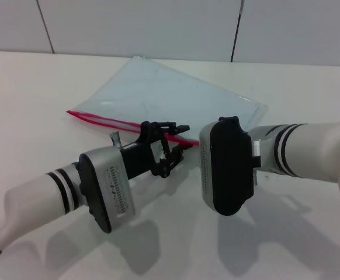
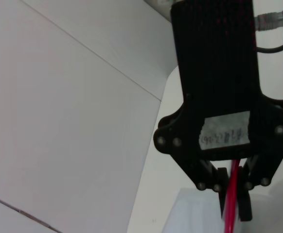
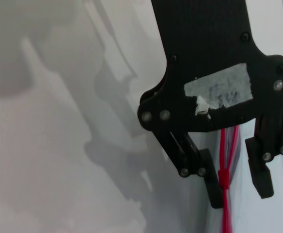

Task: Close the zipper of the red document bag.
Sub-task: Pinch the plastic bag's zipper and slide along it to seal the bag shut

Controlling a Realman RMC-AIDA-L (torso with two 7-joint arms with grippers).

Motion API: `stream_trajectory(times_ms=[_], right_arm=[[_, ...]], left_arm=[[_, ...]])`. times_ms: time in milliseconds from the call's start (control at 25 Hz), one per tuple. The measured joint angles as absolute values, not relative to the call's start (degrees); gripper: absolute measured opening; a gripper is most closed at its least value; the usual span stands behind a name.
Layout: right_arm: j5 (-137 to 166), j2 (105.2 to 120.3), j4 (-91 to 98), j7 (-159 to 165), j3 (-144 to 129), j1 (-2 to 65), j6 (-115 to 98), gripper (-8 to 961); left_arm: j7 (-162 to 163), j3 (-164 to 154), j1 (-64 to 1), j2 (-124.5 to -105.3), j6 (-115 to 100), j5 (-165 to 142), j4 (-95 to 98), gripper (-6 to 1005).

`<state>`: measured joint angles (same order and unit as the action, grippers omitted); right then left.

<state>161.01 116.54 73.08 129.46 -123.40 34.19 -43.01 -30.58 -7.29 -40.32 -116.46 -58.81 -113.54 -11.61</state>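
Red zipper [image 1: 108, 121] edges the document bag [image 1: 170, 93] on the worktop [image 1: 24, 87]; right end effector [image 2: 232, 196] pinches it, left end effector [image 3: 238, 177] spread astride the slider [image 3: 223, 175], risking bunching.

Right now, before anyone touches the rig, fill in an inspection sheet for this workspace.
Surface: white table, bare apart from the bag.
Job's things: red document bag lies with its zipper edge lifted; its zipper gapes at the robot's-left end; slider partway along.
Clutter: nothing seen.
Grippers: right gripper has its fingers shut on the zipper; left gripper is open, with its fingers either side of the slider and not touching it.
Cables: grey cable at the right wrist, off the table.
Surroundings: pale wall panels behind the table.
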Motion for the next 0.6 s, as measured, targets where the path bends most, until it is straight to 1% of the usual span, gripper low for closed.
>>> stream_trajectory(times_ms=[160,400,560,600], right_arm=[[161.0,116.54,73.1,129.5,-123.4,34.2,-43.1,49],[161.0,116.46,73.0,129.4,-123.7,34.2,-43.1,49],[162.1,116.48,73.0,129.4,-124.4,34.2,-43.1,49],[162.5,116.55,73.0,129.4,-124.6,34.1,-43.0,49]], left_arm=[[-31.6,-7.3,-40.2,-116.46,-58.8,-113.4,-11.7,310],[-32.1,-7.3,-39.9,-116.45,-58.9,-113.3,-11.8,240],[-32.6,-7.3,-39.8,-116.46,-58.9,-113.3,-11.8,118],[-32.8,-7.3,-39.8,-116.46,-58.9,-113.3,-11.8,110]])
